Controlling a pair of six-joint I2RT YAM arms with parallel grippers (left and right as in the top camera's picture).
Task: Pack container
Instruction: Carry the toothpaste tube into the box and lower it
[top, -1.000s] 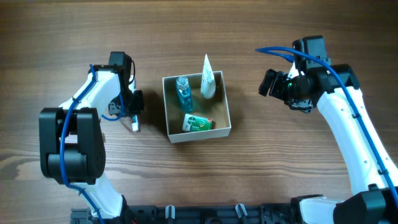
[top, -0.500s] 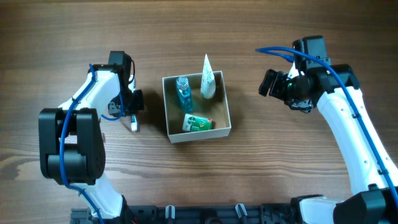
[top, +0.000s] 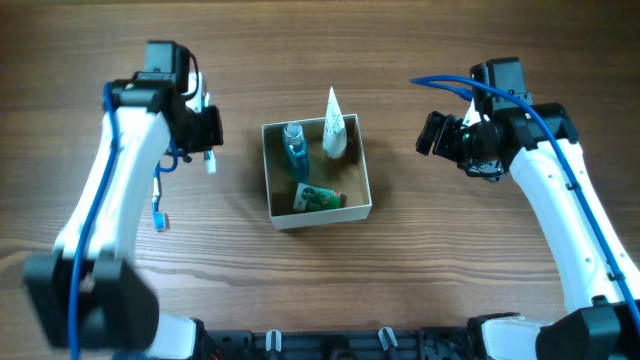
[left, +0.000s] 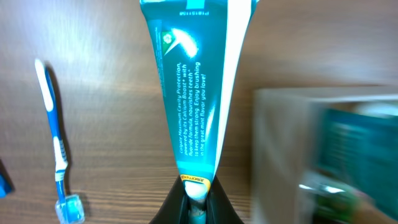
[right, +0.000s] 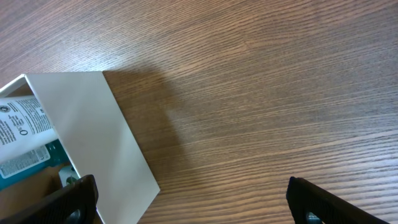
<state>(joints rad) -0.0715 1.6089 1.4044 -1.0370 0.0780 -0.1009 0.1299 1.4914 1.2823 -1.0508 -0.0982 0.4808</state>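
Note:
The container (top: 268, 180) is a small white-walled box with a brown inside, at the table's middle. It holds a blue bottle (top: 293, 148), a white tube (top: 334, 130) leaning at the far wall and a green tube (top: 318, 198). My left gripper (left: 198, 202) is shut on the cap end of a teal toothpaste tube (left: 196, 93) and holds it above the table, left of the container (left: 280, 155). In the overhead view this gripper (top: 207, 150) is raised. My right gripper (right: 193, 205) is wide open and empty, right of the container (right: 93, 124).
A blue and white toothbrush (left: 56, 149) lies on the wood left of the held tube. It also shows in the overhead view (top: 158, 213), left of the container. The table is wood all round.
My left arm has risen and swung toward the far side, lifting the toothpaste tube off the table. The toothbrush now lies uncovered. The right arm has not moved.

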